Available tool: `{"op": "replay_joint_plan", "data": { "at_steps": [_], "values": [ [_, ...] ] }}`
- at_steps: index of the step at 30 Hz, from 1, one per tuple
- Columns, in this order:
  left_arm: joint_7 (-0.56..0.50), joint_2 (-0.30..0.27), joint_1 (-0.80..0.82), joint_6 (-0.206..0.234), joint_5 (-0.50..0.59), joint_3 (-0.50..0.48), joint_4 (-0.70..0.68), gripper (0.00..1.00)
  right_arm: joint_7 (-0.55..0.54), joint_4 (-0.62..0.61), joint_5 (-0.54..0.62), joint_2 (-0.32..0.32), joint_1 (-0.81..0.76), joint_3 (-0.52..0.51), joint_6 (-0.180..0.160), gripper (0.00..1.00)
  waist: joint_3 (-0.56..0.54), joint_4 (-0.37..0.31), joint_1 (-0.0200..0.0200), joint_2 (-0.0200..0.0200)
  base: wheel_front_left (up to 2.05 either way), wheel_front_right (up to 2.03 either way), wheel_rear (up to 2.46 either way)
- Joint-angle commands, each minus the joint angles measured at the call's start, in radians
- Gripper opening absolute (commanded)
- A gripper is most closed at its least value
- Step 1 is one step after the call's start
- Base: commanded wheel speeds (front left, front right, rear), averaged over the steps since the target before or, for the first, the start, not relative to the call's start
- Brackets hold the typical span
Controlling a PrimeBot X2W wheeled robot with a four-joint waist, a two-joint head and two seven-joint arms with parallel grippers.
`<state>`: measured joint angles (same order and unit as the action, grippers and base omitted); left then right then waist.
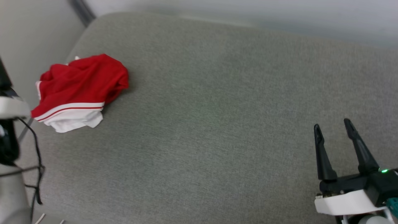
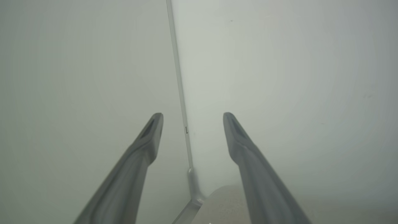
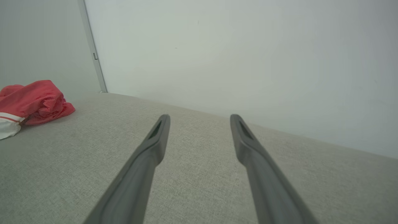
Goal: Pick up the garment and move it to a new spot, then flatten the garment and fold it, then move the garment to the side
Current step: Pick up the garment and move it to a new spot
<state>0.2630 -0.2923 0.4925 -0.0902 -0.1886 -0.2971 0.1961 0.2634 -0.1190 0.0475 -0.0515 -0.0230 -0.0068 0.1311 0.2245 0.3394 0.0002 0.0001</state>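
Here left claw [image 2: 192, 115] and right claw [image 1: 331, 123] gape wide; garment [image 1: 82, 84] lies crumpled on cushion [image 1: 217, 130].

Garment [image 1: 82, 84]: soft matt red cloth with white cloth banding; upholstered surface [image 1: 217, 124]: coarse-woven grey fabric, matt; right gripper [image 1: 332, 123]: fingers [image 1: 323, 155] of smooth, matt dark plastic; wall [image 3: 248, 46]: smooth, matt pale finish.

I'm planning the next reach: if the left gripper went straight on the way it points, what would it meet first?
Probably the pale wall, close to its upright strip. The left gripper, fingers open, aims there with nothing between, though depth is hard to judge.
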Motion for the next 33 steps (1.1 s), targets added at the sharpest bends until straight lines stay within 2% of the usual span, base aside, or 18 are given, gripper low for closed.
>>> {"op": "replay_joint_plan", "data": {
  "at_steps": [1, 6, 10, 13, 18, 23, 28, 33],
  "values": [
    [0.003, -0.021, 0.045, -0.008, -0.009, -0.005, 0.021, 1.0, 0.002, -0.012, 0.008, -0.009, 0.025, -0.005, -0.001, 1.0, 0.088, -0.049, -0.0002, -0.0001, 0.0, 0.0, 0.0],
    [-0.017, -0.149, 0.192, -0.029, -0.042, -0.006, 0.13, 1.0, 0.002, -0.049, 0.018, -0.028, 0.064, -0.023, -0.001, 1.0, 0.17, -0.079, -0.0002, -0.0001, 0.0, 0.0, 0.0],
    [-0.119, -0.242, 0.287, -0.038, -0.117, 0.029, 0.229, 1.0, 0.002, -0.08, 0.024, -0.044, 0.076, -0.038, -0.001, 1.0, 0.215, -0.095, -0.0002, -0.0001, 0.0, 0.0, 0.0],
    [-0.229, -0.312, 0.336, -0.038, -0.213, 0.086, 0.289, 1.0, 0.002, -0.102, 0.027, -0.057, 0.085, -0.045, -0.001, 1.0, 0.247, -0.106, -0.0002, -0.0001, 0.0, 0.0, 0.0],
    [-0.517, -0.414, 0.345, -0.038, -0.431, 0.227, 0.35, 1.0, 0.002, -0.13, 0.034, -0.075, 0.097, -0.05, -0.001, 1.0, 0.29, -0.124, -0.0002, -0.0001, 0.0, 0.0, 0.0],
    [-0.727, -0.471, 0.319, -0.038, -0.621, 0.319, 0.376, 1.0, 0.002, -0.151, 0.039, -0.087, 0.111, -0.052, -0.001, 1.0, 0.33, -0.144, -0.0002, -0.0001, 0.0, 0.0, 0.0],
    [-0.929, -0.492, 0.284, -0.038, -0.796, 0.39, 0.382, 1.0, 0.002, -0.165, 0.045, -0.089, 0.119, -0.056, -0.001, 1.0, 0.365, -0.168, -0.0002, -0.0001, 0.0, 0.0, 0.0],
    [-1.018, -0.508, 0.252, -0.038, -0.85, 0.448, 0.419, 1.0, 0.002, -0.164, 0.048, -0.094, 0.123, -0.059, -0.001, 1.0, 0.4, -0.184, -0.0002, -0.0001, 0.0, 0.0, 0.0]
  ]
}}
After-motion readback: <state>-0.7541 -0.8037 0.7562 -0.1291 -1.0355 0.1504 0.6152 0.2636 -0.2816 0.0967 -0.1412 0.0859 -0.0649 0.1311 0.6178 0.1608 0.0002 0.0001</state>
